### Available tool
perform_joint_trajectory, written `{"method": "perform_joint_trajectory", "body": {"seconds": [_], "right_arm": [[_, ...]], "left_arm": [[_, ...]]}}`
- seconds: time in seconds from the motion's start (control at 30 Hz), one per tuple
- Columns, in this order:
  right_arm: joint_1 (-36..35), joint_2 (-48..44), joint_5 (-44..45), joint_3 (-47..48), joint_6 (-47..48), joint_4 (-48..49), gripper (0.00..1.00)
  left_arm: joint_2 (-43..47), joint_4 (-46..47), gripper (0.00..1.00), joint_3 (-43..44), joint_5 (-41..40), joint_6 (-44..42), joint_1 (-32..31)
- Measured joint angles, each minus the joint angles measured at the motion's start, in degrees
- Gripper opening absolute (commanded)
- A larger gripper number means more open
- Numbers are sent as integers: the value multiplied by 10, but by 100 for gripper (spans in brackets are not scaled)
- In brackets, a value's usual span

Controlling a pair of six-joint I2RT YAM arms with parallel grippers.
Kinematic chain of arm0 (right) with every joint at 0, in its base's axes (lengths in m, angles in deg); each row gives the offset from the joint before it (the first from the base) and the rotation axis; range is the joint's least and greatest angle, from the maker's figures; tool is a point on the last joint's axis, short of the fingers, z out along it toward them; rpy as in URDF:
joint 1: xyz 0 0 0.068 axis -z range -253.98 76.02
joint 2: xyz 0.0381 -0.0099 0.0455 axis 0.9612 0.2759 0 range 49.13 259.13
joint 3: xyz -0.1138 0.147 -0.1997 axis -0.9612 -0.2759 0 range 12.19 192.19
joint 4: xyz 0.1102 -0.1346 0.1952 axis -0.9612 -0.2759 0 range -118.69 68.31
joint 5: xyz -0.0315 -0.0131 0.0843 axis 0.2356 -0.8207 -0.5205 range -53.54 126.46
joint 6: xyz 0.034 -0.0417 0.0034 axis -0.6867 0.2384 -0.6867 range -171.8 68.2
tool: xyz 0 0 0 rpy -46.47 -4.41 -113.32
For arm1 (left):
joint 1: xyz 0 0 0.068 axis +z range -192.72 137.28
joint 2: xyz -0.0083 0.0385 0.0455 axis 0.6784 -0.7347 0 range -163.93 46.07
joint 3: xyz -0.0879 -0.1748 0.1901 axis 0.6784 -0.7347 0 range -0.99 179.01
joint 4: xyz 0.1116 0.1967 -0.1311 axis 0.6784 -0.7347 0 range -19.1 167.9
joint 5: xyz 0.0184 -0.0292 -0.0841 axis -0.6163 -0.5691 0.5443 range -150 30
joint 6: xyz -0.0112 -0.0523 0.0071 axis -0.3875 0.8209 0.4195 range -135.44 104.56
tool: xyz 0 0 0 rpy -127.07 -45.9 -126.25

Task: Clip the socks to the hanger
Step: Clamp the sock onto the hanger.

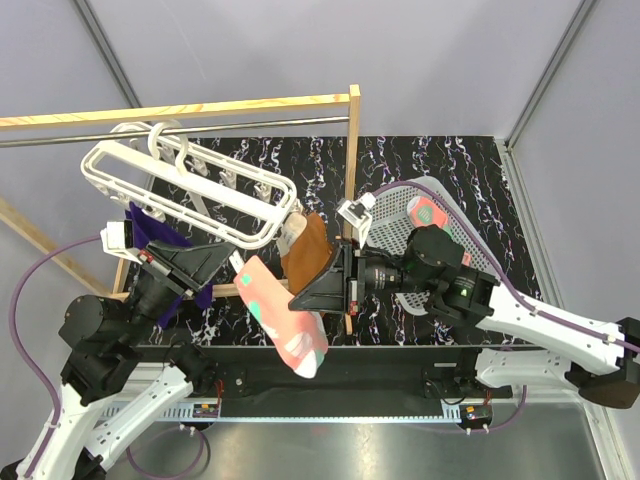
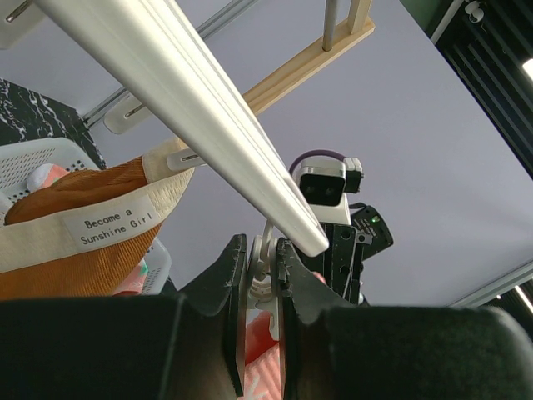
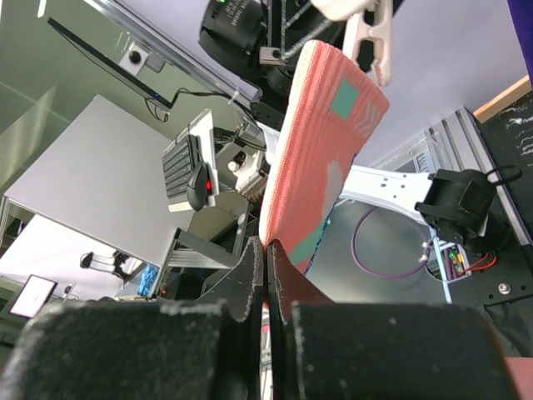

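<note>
Limpness was expected of the coral-pink, teal-patched fabric sock (image 3: 321, 133), clamped at its edge by the right gripper (image 3: 266, 250); a white plastic clip (image 2: 266, 237) was squeezed by the left gripper (image 2: 261, 267).

Coral-pink sock (image 1: 290, 325) w/ teal & prob. white patches, white hanger (image 1: 215, 190), table (image 1: 450, 170) black w/ white veining.

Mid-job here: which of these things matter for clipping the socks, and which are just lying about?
Job: hanger; its clip; held coral sock; second coral sock in mesh basket.
Already clipped to the hanger: orange-brown sock; purple sock.
Lying about: wooden rack; mesh basket.
</note>
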Motion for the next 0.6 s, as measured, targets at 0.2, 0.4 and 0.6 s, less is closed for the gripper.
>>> {"method": "perform_joint_trajectory", "body": {"seconds": [0.2,0.4,0.6], "right_arm": [[0,-21,7,-2,2,-1,0],[0,-12,7,-2,5,-1,0],[0,-4,7,-3,6,-1,0]], "left_arm": [[0,0,0,0,0,0,0],[0,0,0,0,0,0,0],[0,2,0,0,0,0,0]]}}
